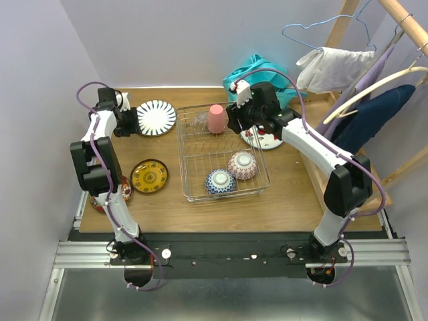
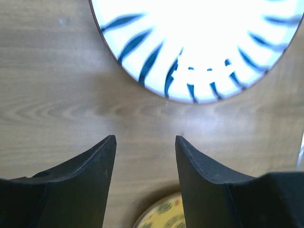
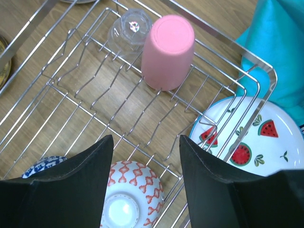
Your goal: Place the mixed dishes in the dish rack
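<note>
The dish rack (image 1: 227, 196) (image 3: 270, 69) stands mid-table and holds an upturned pink cup (image 1: 216, 118) (image 3: 167, 52), a clear glass (image 1: 199, 121) (image 3: 129, 28), a red-patterned bowl (image 1: 242, 164) (image 3: 130, 197) and a blue bowl (image 1: 220, 181) (image 3: 45, 164). Over its back right corner my right gripper (image 1: 237, 122) (image 3: 146, 137) hovers open and empty, beside the watermelon plate (image 1: 262, 139) (image 3: 256, 142) on the table outside the rack. My left gripper (image 1: 137, 122) (image 2: 145, 138) is open and empty, just short of the blue-striped plate (image 1: 156, 118) (image 2: 199, 42). A gold saucer (image 1: 149, 176) (image 2: 164, 216) lies nearer. A red saucer (image 1: 99, 202) peeks from under the left arm.
A teal cloth (image 1: 251, 70) (image 3: 280, 47) is bunched behind the rack. At the right stands a wooden clothes frame (image 1: 348, 27) with hangers, a white cloth (image 1: 334, 67) and a dark blue garment (image 1: 381, 114). Walls close in at the left and back.
</note>
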